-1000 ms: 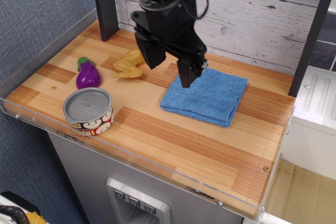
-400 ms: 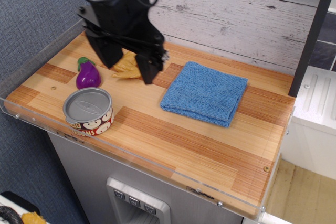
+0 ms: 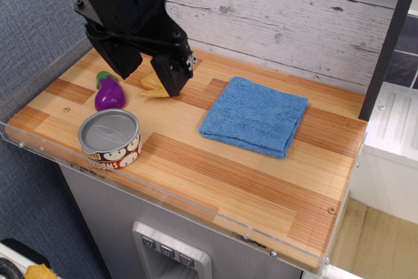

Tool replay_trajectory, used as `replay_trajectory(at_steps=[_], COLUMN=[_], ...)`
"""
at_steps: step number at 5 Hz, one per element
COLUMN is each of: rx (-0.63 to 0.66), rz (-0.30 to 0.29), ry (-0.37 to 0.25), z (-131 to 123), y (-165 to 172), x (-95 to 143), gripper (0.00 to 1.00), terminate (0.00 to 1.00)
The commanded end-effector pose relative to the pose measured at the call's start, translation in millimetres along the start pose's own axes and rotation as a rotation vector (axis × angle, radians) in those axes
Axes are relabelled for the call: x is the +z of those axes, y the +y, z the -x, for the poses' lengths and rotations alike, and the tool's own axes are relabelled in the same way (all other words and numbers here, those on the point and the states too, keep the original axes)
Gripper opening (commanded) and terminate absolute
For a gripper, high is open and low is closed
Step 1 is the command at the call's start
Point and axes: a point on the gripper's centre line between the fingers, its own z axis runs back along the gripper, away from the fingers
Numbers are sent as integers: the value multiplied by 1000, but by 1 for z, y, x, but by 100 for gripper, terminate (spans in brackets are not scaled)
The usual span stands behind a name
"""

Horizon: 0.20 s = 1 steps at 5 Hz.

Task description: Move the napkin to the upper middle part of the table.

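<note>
Now, napkin point(image 3: 255, 115): folded and flat on the tabletop point(image 3: 215, 168), right of centre near the back edge; nearly square, its slightly longer axis running left to right, corners turned a little clockwise.
Pincer point(image 3: 145, 70): hangs above the back-left area, well apart from the napkin; its two black fingers are spread apart with nothing between them.
Eggplant point(image 3: 109, 91): purple, left side, below the pincer.
Yellow item point(image 3: 153, 85): partly hidden behind the right finger; kind unclear.
Can point(image 3: 110, 138): upright at the front-left, near the acrylic rim.
</note>
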Motion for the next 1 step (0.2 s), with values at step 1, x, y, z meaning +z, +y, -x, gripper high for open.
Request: replay_trajectory(at_steps=[1], rx=[-4], rz=[-7], ry=[-20], z=[-3], y=[0], x=[6], gripper=[100], terminate=[100])
